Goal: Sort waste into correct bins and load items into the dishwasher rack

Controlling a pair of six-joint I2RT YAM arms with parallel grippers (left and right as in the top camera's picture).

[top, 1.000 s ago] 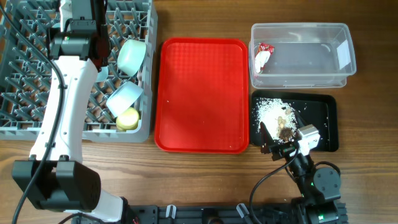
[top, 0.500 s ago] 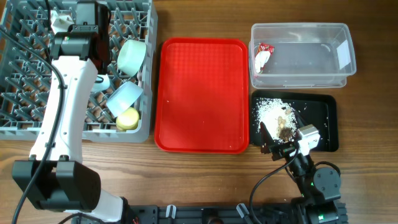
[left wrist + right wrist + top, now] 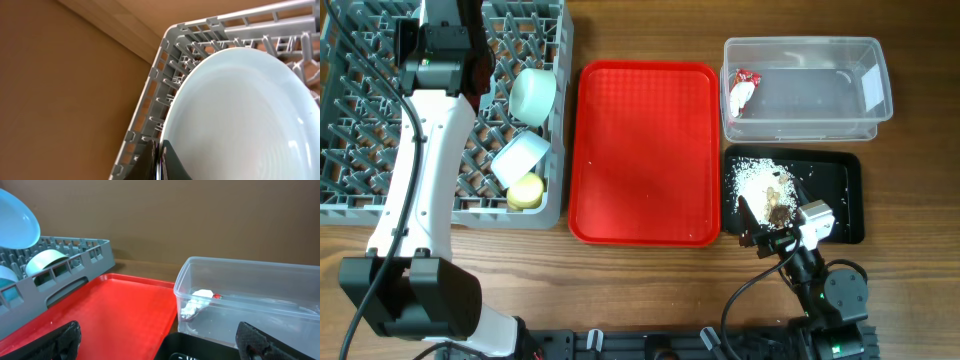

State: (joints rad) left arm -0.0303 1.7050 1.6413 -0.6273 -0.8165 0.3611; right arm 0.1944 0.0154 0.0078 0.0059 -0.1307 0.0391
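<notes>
**A:** What lies where on the worktop?

**B:** The dishwasher rack fills the 10 o'clock corner. The red serving tray sits in the middle, just beside it. The clear tub is at 2 o'clock and the black tray at 4 o'clock.

**A:** And the plate?

**B:** The pale blue plate stands on edge over the rack's far corner. The left end effector is clamped on its rim.

**A:** Smaller things?

**B:** The mint bowl, the pale blue bowl and the yellow cup line the rack's 3 o'clock side. The wrapper lies at the tub's 9 o'clock end. The food scraps lie in the black tray's 10 o'clock part. The right end effector is at that tray's 7 o'clock edge, fingers wide apart and empty.
</notes>
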